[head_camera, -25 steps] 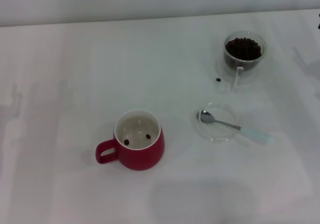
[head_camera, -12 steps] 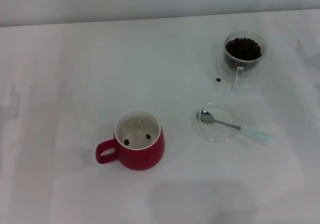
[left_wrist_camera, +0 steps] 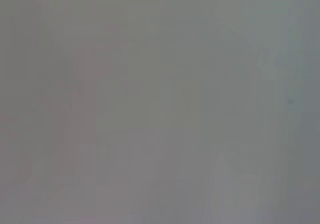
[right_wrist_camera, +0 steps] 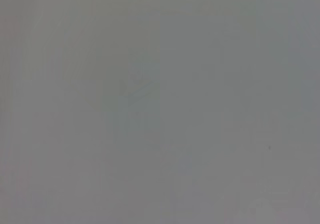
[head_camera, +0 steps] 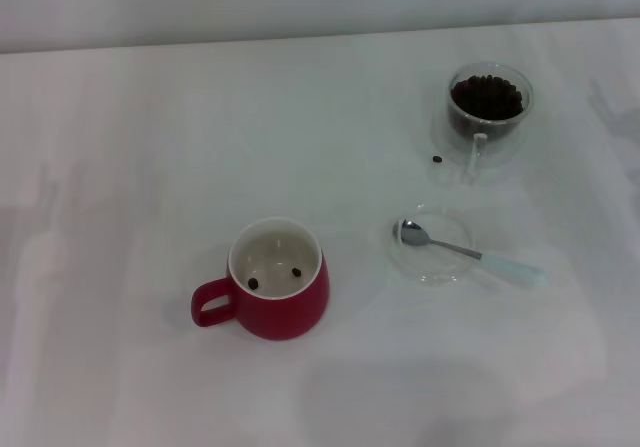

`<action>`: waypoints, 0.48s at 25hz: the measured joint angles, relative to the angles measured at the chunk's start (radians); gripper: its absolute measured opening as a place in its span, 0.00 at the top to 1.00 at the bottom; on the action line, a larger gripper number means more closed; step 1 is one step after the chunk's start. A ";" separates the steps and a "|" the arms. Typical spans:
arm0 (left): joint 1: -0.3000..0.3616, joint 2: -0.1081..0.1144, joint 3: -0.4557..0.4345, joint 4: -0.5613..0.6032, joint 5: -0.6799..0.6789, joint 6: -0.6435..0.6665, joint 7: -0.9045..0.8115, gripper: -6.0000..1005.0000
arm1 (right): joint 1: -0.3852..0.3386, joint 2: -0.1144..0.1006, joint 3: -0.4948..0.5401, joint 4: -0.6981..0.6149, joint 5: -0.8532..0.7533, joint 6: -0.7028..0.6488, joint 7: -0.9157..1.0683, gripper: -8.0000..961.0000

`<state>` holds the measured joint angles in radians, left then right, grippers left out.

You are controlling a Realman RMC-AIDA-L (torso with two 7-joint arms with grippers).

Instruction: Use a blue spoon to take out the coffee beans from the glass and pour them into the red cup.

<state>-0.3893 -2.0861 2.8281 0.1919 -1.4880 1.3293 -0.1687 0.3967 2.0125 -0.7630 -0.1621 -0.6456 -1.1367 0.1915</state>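
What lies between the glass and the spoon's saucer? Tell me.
In the head view, one stray coffee bean lies on the table near the glass; the rest of the way to the saucer is bare.

the left wrist view shows only a plain, pale grey-white surface [left_wrist_camera: 160,103] filling the whole picture, with faint soft shadows across it. no fingers show, so nothing can be placed against them.

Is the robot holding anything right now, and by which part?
Nothing is held. No hand is in view; the blue spoon lies untouched on the glass saucer.
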 joint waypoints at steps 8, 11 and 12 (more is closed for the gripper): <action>-0.001 0.000 -0.001 0.026 0.000 -0.005 -0.036 0.11 | 0.000 -0.001 0.001 0.001 0.000 0.001 -0.069 0.08; 0.007 0.000 0.000 0.026 0.000 -0.008 -0.069 0.11 | 0.005 -0.002 0.001 0.002 0.000 0.001 -0.090 0.08; 0.008 0.000 0.000 0.026 0.000 -0.009 -0.069 0.11 | 0.007 -0.003 0.001 0.002 0.000 0.001 -0.092 0.08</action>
<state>-0.3810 -2.0863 2.8283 0.2178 -1.4879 1.3205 -0.2382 0.4033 2.0097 -0.7624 -0.1600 -0.6456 -1.1359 0.0995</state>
